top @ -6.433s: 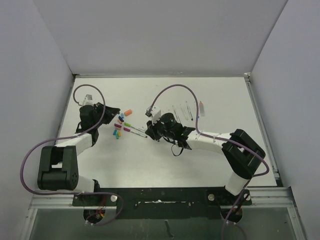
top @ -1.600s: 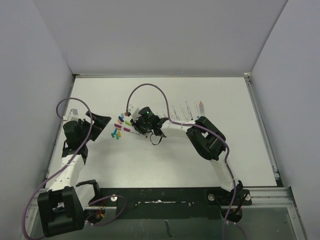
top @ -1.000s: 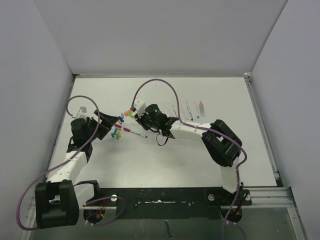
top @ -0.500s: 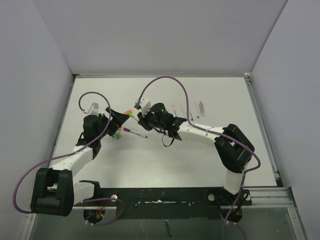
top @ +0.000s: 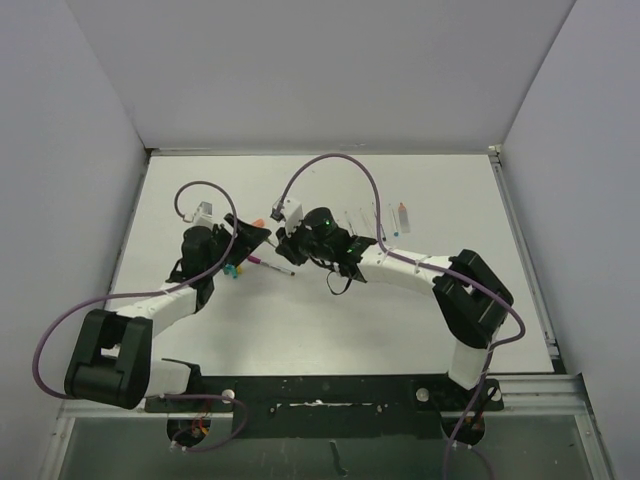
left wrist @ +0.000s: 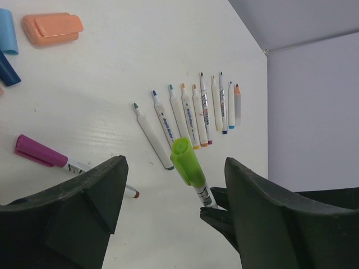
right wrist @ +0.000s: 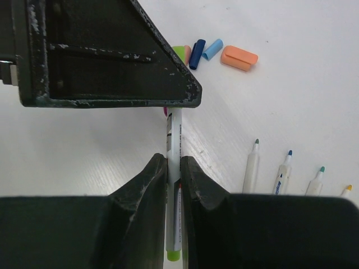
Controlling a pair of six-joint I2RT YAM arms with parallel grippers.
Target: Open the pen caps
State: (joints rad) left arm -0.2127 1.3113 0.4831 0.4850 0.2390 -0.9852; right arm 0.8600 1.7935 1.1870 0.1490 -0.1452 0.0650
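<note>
My right gripper (right wrist: 173,162) is shut on the pale barrel of a pen (right wrist: 174,140) and holds it above the table. Its green pen cap (left wrist: 188,162) points up between the fingers of my left gripper (left wrist: 175,168), which stands open around the cap without touching it. In the top view the left gripper (top: 248,234) and right gripper (top: 284,241) meet nose to nose. Loose pen caps lie behind them: a fat orange one (left wrist: 53,28), a light blue one (left wrist: 7,31) and a dark blue one (left wrist: 7,70). A magenta-capped pen (left wrist: 42,152) lies flat on the table.
A row of several uncapped pale pens (left wrist: 190,117) lies side by side to the right, seen too in the top view as uncapped pens (top: 375,220). More small caps (top: 235,268) lie under the left arm. Grey walls enclose the white table (top: 330,320).
My left gripper has swung right and forward to the held pen, and its jaws have opened wider around the green cap. The right gripper has shifted slightly, keeping its grip.
</note>
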